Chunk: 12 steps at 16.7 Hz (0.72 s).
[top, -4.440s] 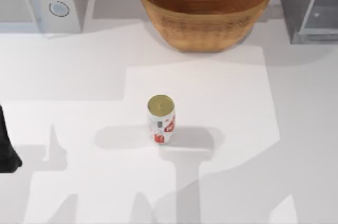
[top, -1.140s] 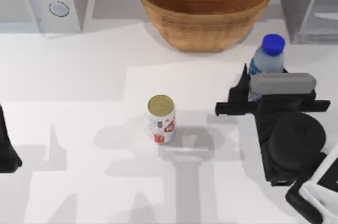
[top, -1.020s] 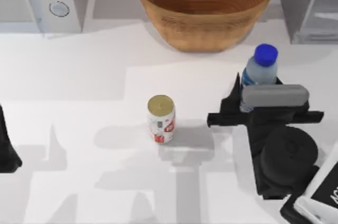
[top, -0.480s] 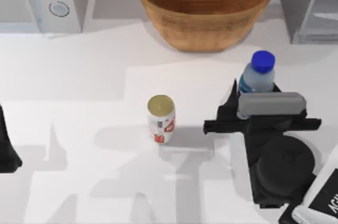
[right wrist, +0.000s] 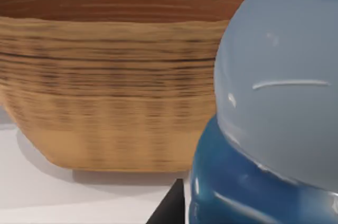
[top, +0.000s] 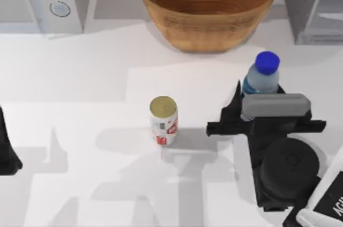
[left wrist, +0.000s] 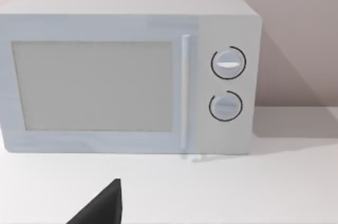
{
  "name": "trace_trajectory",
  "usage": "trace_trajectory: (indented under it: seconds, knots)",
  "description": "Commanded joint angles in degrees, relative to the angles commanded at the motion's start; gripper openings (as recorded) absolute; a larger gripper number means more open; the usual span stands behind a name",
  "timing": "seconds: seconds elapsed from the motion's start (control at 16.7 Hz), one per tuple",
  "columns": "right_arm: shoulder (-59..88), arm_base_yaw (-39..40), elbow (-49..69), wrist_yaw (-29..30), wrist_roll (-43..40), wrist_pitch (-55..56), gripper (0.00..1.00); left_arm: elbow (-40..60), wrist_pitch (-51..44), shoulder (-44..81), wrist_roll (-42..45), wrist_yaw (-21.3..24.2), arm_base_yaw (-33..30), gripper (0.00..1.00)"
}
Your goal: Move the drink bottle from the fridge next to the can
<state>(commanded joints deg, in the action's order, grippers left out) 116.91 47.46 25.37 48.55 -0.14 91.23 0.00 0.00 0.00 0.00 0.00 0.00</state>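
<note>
Top view, drink bottle (top: 261, 80): upright, out of the fridge (top: 313, 5), well right of the can (top: 163, 120) and in front of the basket (top: 208, 7).
Top view, right gripper (top: 252, 96): closed around the bottle's body below the blue cap.
Top view, left gripper (top: 6, 152): parked far left of the can; its finger state I cannot tell.
Left wrist view: the microwave (left wrist: 129, 73) stands ahead on the table (left wrist: 211, 192).
Right wrist view: the bottle's blue label fills the near side, basket behind.
Handling, as a judgement: light, smooth, thin-walled plastic; it may slip or dent, so a mid-body hold suits it.
</note>
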Motion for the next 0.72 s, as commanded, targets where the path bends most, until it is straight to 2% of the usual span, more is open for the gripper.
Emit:
trace_trajectory:
  seconds: [0.48, 0.72]
  knots:
    - [0.00, 0.00, 0.00, 0.00, 0.00, 0.00, 0.98, 0.00, 0.00, 0.00, 0.00, 0.00, 0.00, 1.00]
    - [0.00, 0.00, 0.00, 0.00, 0.00, 0.00, 1.00, 0.00, 0.00, 0.00, 0.00, 0.00, 0.00, 1.00]
